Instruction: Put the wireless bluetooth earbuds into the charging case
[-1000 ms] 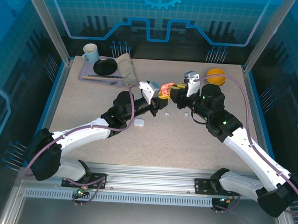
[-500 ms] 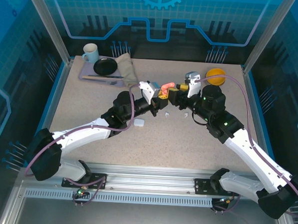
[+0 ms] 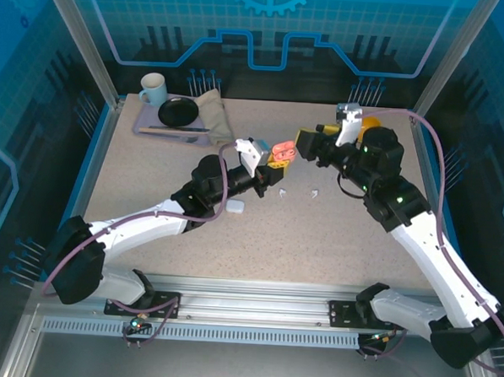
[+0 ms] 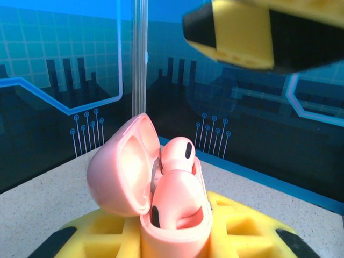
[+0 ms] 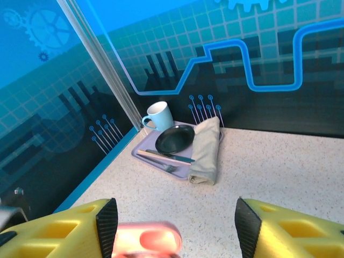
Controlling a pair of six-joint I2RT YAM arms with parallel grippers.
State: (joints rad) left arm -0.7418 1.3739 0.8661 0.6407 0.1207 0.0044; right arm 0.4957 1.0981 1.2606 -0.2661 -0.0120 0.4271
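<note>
**Pink pair in the case, white pair waiting**

The left gripper (image 3: pixel 276 159) pinches the pink charging case (image 4: pixel 174 242) between its yellow fingers and holds it upright above the table, lid swung open to the left. Both salmon-pink earbuds sit inside: the rear pink bud (image 4: pixel 179 152) stands in its well, and the front pink bud (image 4: pixel 178 194) lies across the mouth. From the left wrist view it is hard to say whether the front one is fully seated or only resting on the rim.

The right gripper (image 3: pixel 303 143) hangs just beside the case with its fingers spread wide and nothing between them.

The step in hand looks like the end of loading the pink case. The next move likely calls for a light press on the front bud, or closing the lid.

The two white earbuds (image 3: pixel 283 192) (image 3: pixel 314 193) lie loose on the table below the grippers. The white case (image 3: pixel 236 207) sits near the left arm.
</note>
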